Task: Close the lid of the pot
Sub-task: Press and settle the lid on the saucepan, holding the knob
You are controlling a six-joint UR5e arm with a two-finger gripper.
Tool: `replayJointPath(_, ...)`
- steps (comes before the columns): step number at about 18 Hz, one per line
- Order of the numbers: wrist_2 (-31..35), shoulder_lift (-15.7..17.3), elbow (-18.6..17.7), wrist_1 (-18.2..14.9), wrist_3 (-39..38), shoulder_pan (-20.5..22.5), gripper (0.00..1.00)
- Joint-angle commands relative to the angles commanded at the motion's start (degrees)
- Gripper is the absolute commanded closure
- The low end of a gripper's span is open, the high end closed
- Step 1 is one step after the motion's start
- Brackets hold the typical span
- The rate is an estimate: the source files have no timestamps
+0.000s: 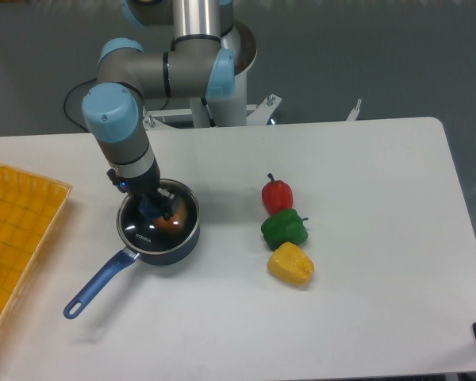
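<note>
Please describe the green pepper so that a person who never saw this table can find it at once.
Start at the white table and look right of the pot, where three peppers lie in a short row. The green pepper is the middle one, between the red pepper behind it and the yellow pepper in front.

The arm reaches forward and down from its base at the rear of the surface (365, 238), elbow bent, wrist pointing straight down. Its end effector (155, 208) hangs vertical, the dark fingers (163, 205) drawn close together around a blue knob.
</note>
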Motion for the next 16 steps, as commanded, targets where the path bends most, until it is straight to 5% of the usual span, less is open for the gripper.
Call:
replayJointPath(8, 0.09, -0.44, 0.00, 0.00, 0.00, 0.00, 0.35)
replayJointPath(16, 0.44, -0.53, 0.09, 0.00, 0.09, -0.35, 0.20)
